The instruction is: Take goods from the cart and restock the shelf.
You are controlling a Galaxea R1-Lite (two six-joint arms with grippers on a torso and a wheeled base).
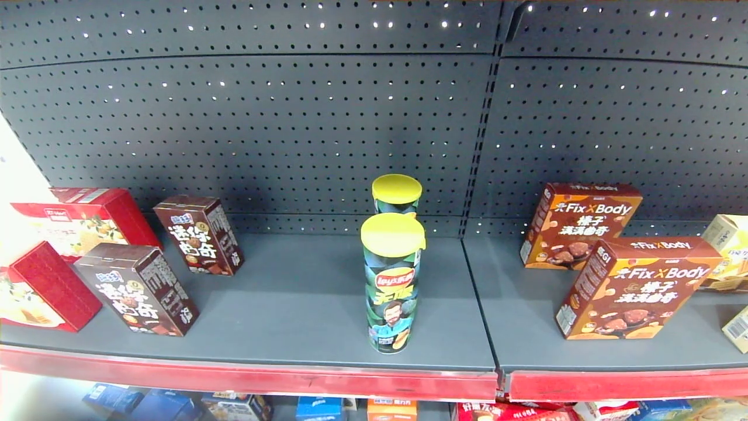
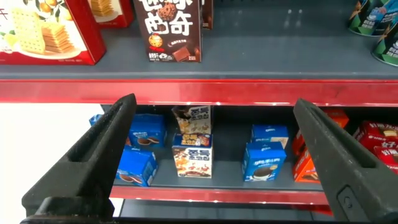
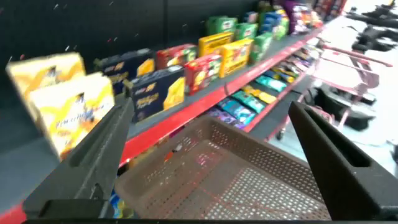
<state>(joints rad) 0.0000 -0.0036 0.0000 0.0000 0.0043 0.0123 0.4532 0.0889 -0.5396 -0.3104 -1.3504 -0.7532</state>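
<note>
Left gripper [image 2: 211, 165] jaws apart, empty, facing red shelf edge [image 2: 199, 90]. Right gripper [image 3: 208, 158] jaws apart, empty, brown cart basket [image 3: 236, 180] beyond it. Front chip can [image 1: 390, 286] stands mid grey shelf [image 1: 280, 310], rear chip can [image 1: 397, 196] just behind. Dark boxes [image 1: 140, 289] on the left, orange boxes [image 1: 634, 286] on the right, perforated back panel [image 1: 263, 128] behind.

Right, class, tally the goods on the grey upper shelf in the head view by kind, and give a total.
Red boxes: 2
Dark brown boxes: 2
Yellow-lidded cans: 2
Orange-brown boxes: 2
Pale yellow boxes: 2
Total: 10
</note>
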